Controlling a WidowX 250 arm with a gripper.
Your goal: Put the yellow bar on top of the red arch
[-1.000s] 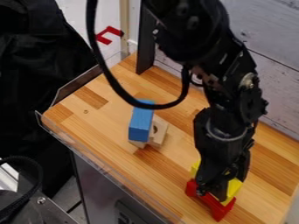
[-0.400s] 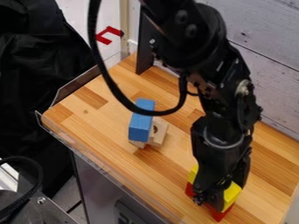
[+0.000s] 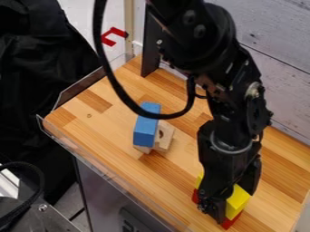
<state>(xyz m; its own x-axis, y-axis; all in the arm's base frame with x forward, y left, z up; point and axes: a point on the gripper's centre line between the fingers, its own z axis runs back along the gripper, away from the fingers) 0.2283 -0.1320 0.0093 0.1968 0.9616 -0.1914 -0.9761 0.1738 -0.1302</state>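
Yellow bar: lower right of the frame, so the yellow bar [image 3: 238, 200] is sitting right above the red arch, with bits of yellow peeking out on both sides of the gripper [image 3: 220, 206]
Red arch: the red arch [image 3: 231, 221] is under the bar, mostly hidden, just a red bit at each end
Jaws: down at the bar, right over the arch. They're open and have let go of the bar
Arm: the black arm [image 3: 212, 50] comes in from the top edge and hangs down to the lower right, with a black cable [image 3: 115, 86] looping off to its left
Blue block: the blue block [image 3: 146, 131] is around the middle of the frame, well apart from the arch, lying over part of a plain wooden piece [image 3: 165, 136] with a round hole in it
Worktop: the worktop [image 3: 109, 120] is striped wood, with a see-through edging along its left side
Behind it: whitish boards [image 3: 281, 65] at upper right, black cloth [image 3: 36, 68] on the left, and a red hook-shaped thing [image 3: 111, 34] at upper left
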